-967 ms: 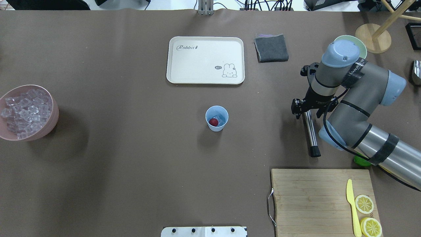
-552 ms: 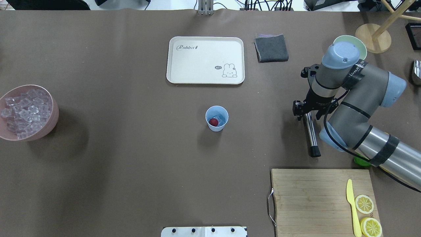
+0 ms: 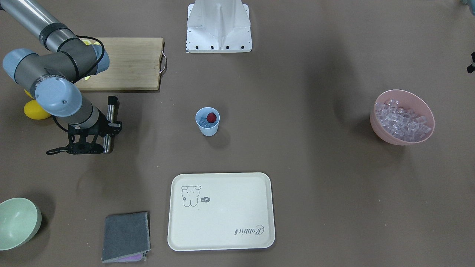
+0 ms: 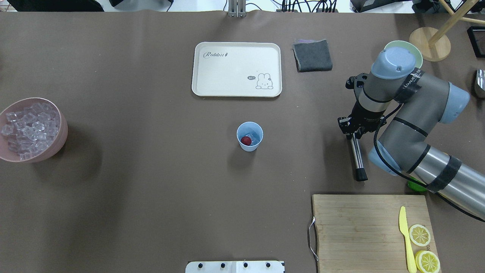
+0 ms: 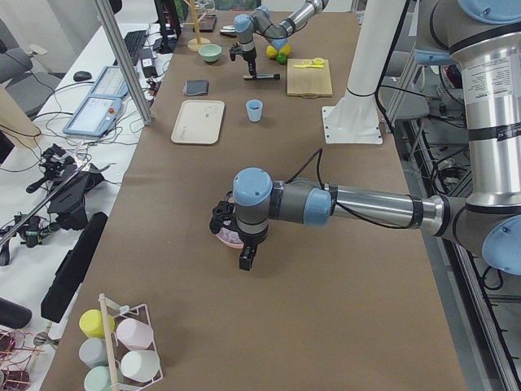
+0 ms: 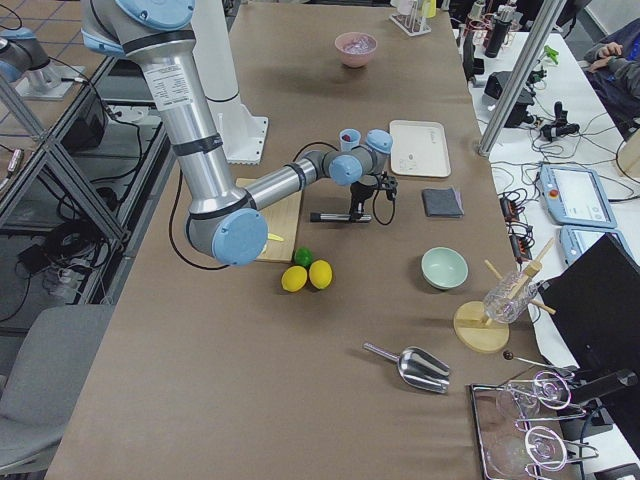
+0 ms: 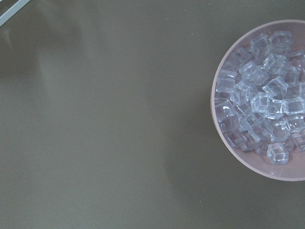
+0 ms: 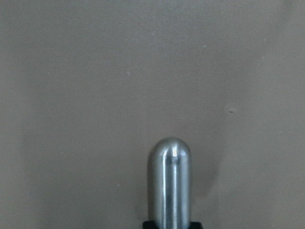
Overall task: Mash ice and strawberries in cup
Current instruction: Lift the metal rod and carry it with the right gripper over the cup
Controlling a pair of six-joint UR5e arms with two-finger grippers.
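The light-blue cup (image 4: 249, 145) stands mid-table, holding a red strawberry (image 4: 246, 141) and some ice (image 4: 255, 138); the front-facing view shows the same cup (image 3: 207, 128). More ice (image 4: 28, 129) fills the pink bowl (image 4: 62, 138) at the left. A steel muddler (image 4: 356, 155) with a black tip lies flat on the table right of the cup. My right gripper (image 4: 352, 129) is closing on its far end. The left gripper (image 5: 246, 257) hovers by the pink bowl; it is open.
A cream tray (image 4: 237, 69) and a grey cloth (image 4: 312, 55) lie beyond the cup. A pale green bowl (image 4: 416, 50) sits behind the right arm. The cutting board (image 4: 360, 231) at the near right carries lemon slices (image 4: 420, 235) and a yellow knife (image 4: 405, 235).
The right gripper's fingers have drawn closer together around the muddler's steel shaft. The cup and bowl have not moved.
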